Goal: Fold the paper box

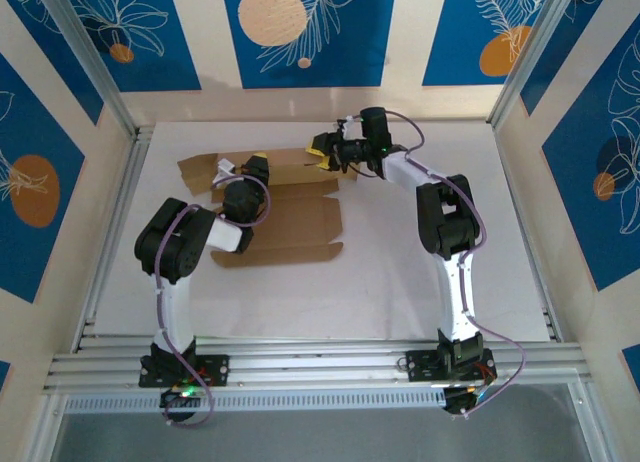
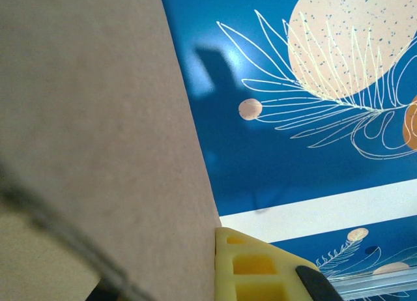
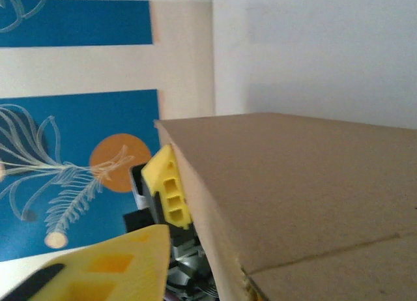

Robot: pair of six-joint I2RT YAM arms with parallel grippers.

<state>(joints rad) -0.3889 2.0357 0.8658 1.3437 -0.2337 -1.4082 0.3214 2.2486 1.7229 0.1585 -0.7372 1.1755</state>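
Cardboard: the plain brown corrugated paper box lies as a partly opened, die-cut sheet on the white table, left of centre and towards the far side, with both arms reaching onto it.
Box layout: a broad panel lies flat nearest the arms. Narrower flaps run along the far edge, and one flap juts out at the far left.
Left gripper: it sits at the far-left part of the sheet with its jaws closed. In the left wrist view a cardboard panel stands against the inner side of the yellow finger, so it appears clamped on that panel.
Right gripper: it is at the far right corner of the sheet. In the right wrist view the near yellow finger stands clear of the cardboard with a gap between them. The jaws are partly apart and nothing is pinched.
Raised panel: in the right wrist view a cardboard face rises from a crease, its edge turned towards the camera.
Surroundings: blue wall panels with pale leaf drawings and orange discs enclose the table.
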